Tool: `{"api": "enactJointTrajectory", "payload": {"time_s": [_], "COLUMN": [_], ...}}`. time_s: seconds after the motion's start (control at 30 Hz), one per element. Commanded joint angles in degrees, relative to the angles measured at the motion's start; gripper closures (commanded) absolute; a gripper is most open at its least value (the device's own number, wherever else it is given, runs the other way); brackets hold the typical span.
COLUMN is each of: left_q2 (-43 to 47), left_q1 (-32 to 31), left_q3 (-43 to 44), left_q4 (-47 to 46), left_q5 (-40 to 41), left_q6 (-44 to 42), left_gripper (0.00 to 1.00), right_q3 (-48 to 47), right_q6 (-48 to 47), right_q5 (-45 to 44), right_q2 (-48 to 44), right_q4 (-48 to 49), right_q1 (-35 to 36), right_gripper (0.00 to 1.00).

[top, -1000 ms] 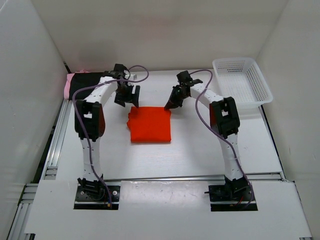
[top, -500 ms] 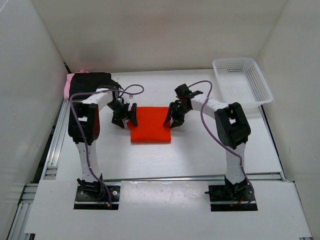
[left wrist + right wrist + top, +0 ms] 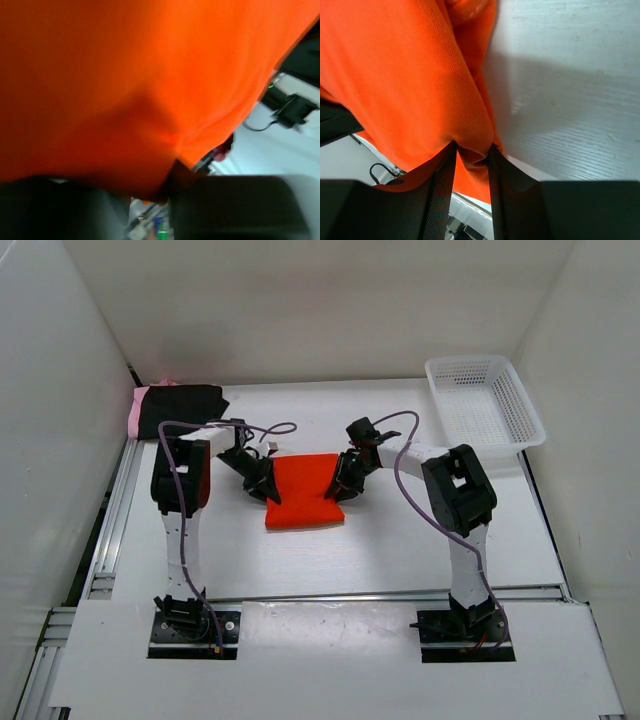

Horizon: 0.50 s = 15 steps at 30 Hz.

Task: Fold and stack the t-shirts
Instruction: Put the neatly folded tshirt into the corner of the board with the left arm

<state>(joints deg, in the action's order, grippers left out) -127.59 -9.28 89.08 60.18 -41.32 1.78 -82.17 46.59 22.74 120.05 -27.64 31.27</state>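
White table (image 3: pixel 400 550): left tool (image 3: pixel 268 485), right tool (image 3: pixel 343 483) each clenched on orange-red t-shirt (image 3: pixel 305 502) side edges.

One orange-red t-shirt (image 3: pixel 303 495), one black t-shirt (image 3: pixel 182 408) and one pink t-shirt (image 3: pixel 133 414) make three, with one white mesh basket (image 3: pixel 487 403) and a pair: left gripper (image 3: pixel 263 486), right gripper (image 3: pixel 344 486).

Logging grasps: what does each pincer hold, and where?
The folded orange-red fabric t-shirt: left pincer at its left edge, right pincer at its right edge.
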Motion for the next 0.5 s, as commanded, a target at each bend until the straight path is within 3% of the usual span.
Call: {"api": "enactJointTrajectory", "payload": {"time_s": [0.0,0.03,0.27,0.47], "left_q2": [-3.4,-3.5,-2.4,-2.4], "left_q1": [0.0,0.8,5.4,5.4], "left_q3": [1.6,2.1,10.3,22.8], "left_q4": [-2.0,-1.3,4.1,8.7], "left_q5": [-0.6,-1.3,2.7,22.3], "left_q6": [-1.8,-1.8,-1.8,-1.8], "left_gripper": [0.78,0.9,0.9,0.9], "right_q3": [0.7,0.7,2.4,4.2], "right_q6": [1.3,1.3,-1.8,-5.1], "right_q5": [0.5,0.5,-1.1,-5.6], "right_q2": [-0.1,-0.1,-5.0,-11.6], "right_q4": [2.2,2.2,-1.1,-6.2], "right_q1": [0.5,0.5,-0.1,-5.1], "right_gripper": [0.64,0.64,0.62,0.59]}}
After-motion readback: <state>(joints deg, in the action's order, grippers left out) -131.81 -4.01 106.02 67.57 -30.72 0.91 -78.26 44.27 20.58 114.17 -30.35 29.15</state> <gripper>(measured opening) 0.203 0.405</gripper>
